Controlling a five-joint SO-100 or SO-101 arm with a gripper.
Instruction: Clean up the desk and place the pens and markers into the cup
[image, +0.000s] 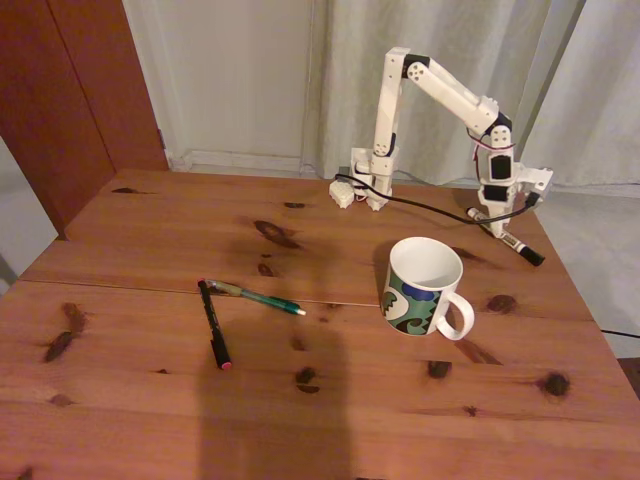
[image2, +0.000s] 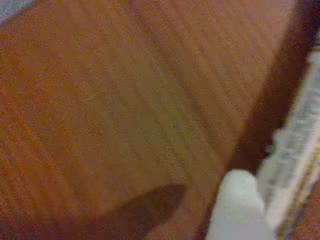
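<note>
The wrist view is heavily blurred: the table (image2: 125, 100) is a reddish smear, and a white shape (image2: 235, 210), cut off by the bottom edge, cannot be identified. In the fixed view, whether the jaws grip the white marker (image: 510, 240) is too small to tell.

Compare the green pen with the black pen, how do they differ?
The green pen is teal with a pale tip; the black pen is dark with a red tip. In the fixed view, the green pen points right toward the cup, while the black pen runs toward the camera. Both lie flat on the desk, ends meeting in a V, left of the cup and outside it.
</note>
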